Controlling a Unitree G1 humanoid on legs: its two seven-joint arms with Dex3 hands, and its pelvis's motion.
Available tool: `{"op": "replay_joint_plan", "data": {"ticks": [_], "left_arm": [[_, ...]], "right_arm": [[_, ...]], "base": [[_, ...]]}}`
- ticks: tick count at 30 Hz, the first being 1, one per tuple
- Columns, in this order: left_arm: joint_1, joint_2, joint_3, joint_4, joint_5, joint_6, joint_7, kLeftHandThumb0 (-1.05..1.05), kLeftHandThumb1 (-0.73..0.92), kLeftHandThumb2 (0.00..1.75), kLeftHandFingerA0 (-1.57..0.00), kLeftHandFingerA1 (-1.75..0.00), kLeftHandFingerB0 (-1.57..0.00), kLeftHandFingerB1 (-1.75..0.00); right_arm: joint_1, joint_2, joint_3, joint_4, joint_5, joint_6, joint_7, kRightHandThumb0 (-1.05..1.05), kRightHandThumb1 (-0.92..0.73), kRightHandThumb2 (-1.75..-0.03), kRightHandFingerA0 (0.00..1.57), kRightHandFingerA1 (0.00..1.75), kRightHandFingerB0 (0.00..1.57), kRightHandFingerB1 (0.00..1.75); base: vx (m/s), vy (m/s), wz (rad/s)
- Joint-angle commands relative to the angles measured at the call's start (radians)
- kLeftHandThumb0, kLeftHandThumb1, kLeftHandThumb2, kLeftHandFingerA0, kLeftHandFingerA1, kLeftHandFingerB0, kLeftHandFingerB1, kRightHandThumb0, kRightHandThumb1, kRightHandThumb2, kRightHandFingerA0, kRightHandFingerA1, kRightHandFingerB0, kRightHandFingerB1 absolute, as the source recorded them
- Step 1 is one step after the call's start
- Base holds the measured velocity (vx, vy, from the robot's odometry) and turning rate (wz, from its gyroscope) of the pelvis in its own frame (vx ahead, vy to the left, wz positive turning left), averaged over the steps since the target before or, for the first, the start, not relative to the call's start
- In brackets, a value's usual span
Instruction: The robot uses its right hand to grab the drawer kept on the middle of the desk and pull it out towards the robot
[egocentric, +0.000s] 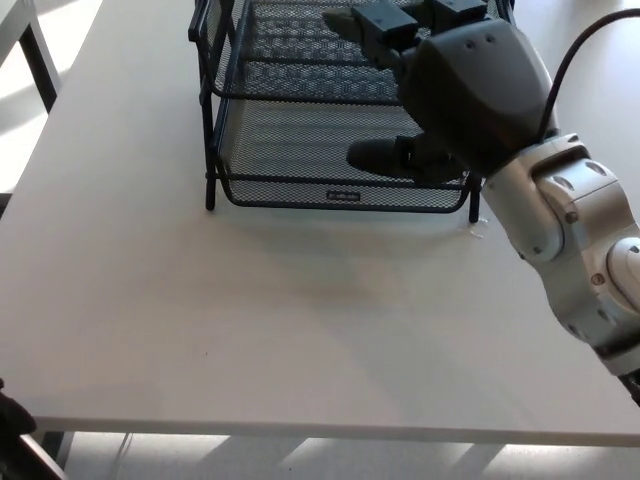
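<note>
Bare desk (250, 330) lay open before the drawer (300, 150), while the right hand (440, 90) blocked its right front corner from above.

I can find only one piece of lettering: a small label (343, 196) fixed at the middle of the near front rail of the lower drawer (300, 150) in the black mesh tray rack. It carries pale marks on a dark strip, but they are too small for me to read. I see no other text, numbers or signs.
</note>
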Motion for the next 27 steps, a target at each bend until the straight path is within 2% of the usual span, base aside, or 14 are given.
{"op": "replay_joint_plan", "data": {"ticks": [1,2,3,5,6,7,8,11,20,21,24,25,27], "left_arm": [[-0.003,0.0,0.004,0.001,0.003,0.0,-0.015,-0.31,0.54,0.56,-0.79,-0.85,-0.8,-0.59],[-0.002,0.0,0.005,0.0,0.003,0.001,-0.015,-0.31,0.54,0.56,-0.79,-0.85,-0.8,-0.59],[-0.001,0.0,0.005,-0.005,0.005,0.008,-0.017,-0.31,0.55,0.56,-0.79,-0.86,-0.8,-0.6],[0.002,-0.004,0.002,-0.002,0.007,-0.007,-0.013,-0.3,0.54,0.56,-0.8,-0.88,-0.81,-0.61],[0.0,-0.003,0.001,0.006,0.007,-0.024,-0.01,-0.3,0.54,0.57,-0.81,-0.88,-0.81,-0.62],[-0.002,-0.004,0.0,0.007,0.007,-0.025,-0.012,-0.3,0.54,0.57,-0.81,-0.88,-0.81,-0.62],[-0.001,-0.002,0.0,0.003,0.003,-0.019,-0.019,-0.3,0.55,0.56,-0.8,-0.87,-0.8,-0.6],[0.001,-0.007,0.0,-0.002,0.008,-0.01,-0.016,-0.3,0.53,0.56,-0.81,-0.87,-0.82,-0.61],[-0.007,-0.002,0.004,-0.007,0.001,-0.021,-0.022,-0.32,0.54,0.56,-0.8,-0.9,-0.8,-0.62],[-0.004,-0.002,0.004,-0.019,0.003,-0.005,-0.027,-0.31,0.54,0.56,-0.79,-0.88,-0.81,-0.61],[-0.016,0.004,0.002,-0.011,0.003,-0.015,-0.029,-0.33,0.55,0.56,-0.8,-0.9,-0.8,-0.62],[-0.023,0.007,0.002,-0.013,0.003,-0.012,-0.032,-0.33,0.55,0.56,-0.81,-0.91,-0.79,-0.62],[-0.031,0.01,0.003,-0.016,0.003,-0.007,-0.036,-0.33,0.55,0.56,-0.81,-0.91,-0.79,-0.62]], "right_arm": [[-0.061,0.015,0.025,0.135,-0.087,-0.016,-0.067,-0.91,-0.51,-0.95,0.24,0.54,0.13,0.46],[-0.066,0.019,0.025,0.151,-0.089,-0.017,-0.077,-0.91,-0.51,-0.95,0.24,0.54,0.13,0.46],[-0.077,0.025,0.028,0.182,-0.096,-0.019,-0.098,-0.92,-0.64,-0.61,0.27,0.49,0.2,0.37],[-0.085,0.029,0.034,0.215,-0.119,-0.005,-0.121,-0.9,-0.61,-0.6,0.25,0.48,0.18,0.36],[-0.094,0.033,0.036,0.245,-0.125,-0.006,-0.143,-0.85,-0.47,-0.89,0.2,0.54,0.12,0.45],[-0.098,0.034,0.037,0.261,-0.128,-0.007,-0.153,-0.85,-0.47,-0.89,0.2,0.54,0.12,0.45],[-0.128,0.049,0.045,0.346,-0.144,-0.004,-0.213,-0.83,-0.46,-0.88,0.22,0.54,0.12,0.46],[-0.16,0.064,0.048,0.449,-0.147,-0.022,-0.288,-0.79,-0.45,-0.86,0.25,0.55,0.11,0.45],[-0.263,0.086,0.073,0.691,-0.143,-0.065,-0.369,-0.75,-0.45,-0.86,0.24,0.56,0.08,0.46],[-0.275,0.095,0.078,0.738,-0.142,-0.074,-0.402,-0.72,-0.57,-0.57,0.32,0.5,0.18,0.39],[-0.296,0.097,0.1,0.795,-0.163,-0.071,-0.453,-0.7,-0.59,-0.58,0.38,0.53,0.19,0.41],[-0.305,0.099,0.104,0.818,-0.161,-0.081,-0.472,-0.66,-0.57,-0.57,0.45,0.56,0.23,0.43],[-0.319,0.102,0.108,0.845,-0.16,-0.092,-0.498,-0.66,-0.57,-0.57,0.45,0.56,0.23,0.43]], "base": [[0.0,0.0,0.0],[0.0,0.0,0.0],[0.0,0.0,0.0],[0.0,0.0,0.0],[0.0,0.0,0.0],[0.0,0.0,0.0],[0.0,0.0,0.0],[0.0,0.0,0.0],[0.0,0.0,0.0],[0.0,0.0,0.0],[0.0,0.0,0.0],[0.0,0.0,0.0],[0.0,0.0,0.0]]}}
